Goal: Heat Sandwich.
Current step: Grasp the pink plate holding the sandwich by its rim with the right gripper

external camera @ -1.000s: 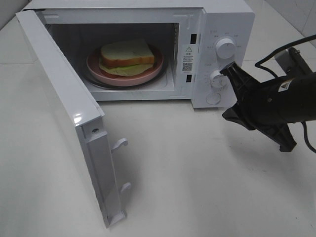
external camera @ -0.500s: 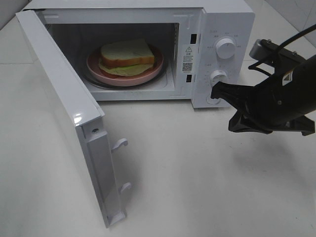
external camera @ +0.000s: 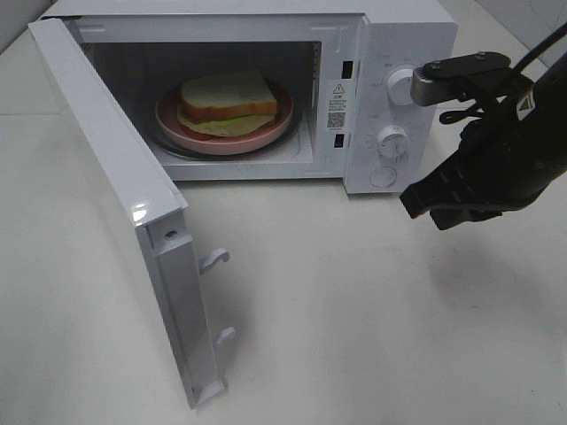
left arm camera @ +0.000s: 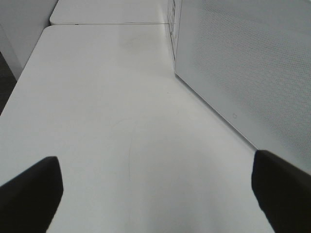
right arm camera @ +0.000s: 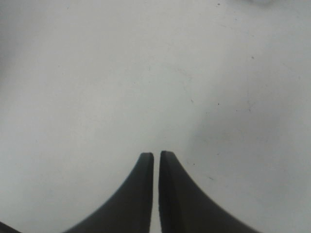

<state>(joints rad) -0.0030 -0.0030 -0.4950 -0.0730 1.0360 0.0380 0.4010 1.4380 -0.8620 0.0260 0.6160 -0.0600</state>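
Note:
The sandwich point(external camera: 229, 97), white bread with a tan crust and green leaves, lies on a pink plate point(external camera: 177, 127) inside the white microwave point(external camera: 390, 35). The microwave's door point(external camera: 115, 204) stands wide open to the left. My right gripper point(external camera: 418, 204) hangs in front of the control panel, right of the cavity, pointing down at the table. In the right wrist view its fingertips point(right arm camera: 156, 155) stand almost together over bare table with nothing between them. My left gripper point(left arm camera: 155, 194) is open wide above the table beside a dotted white panel of the microwave point(left arm camera: 252, 73); it is out of the high view.
Two round knobs, upper point(external camera: 403, 86) and lower point(external camera: 391, 139), and a round button point(external camera: 383, 176) sit on the microwave's panel. The door's latch hooks point(external camera: 217, 258) stick out over the white table point(external camera: 354, 336).
My right gripper has come off the lower knob, risen a little and drawn back to the right, turning to point down at the table. The door and sandwich have not moved.

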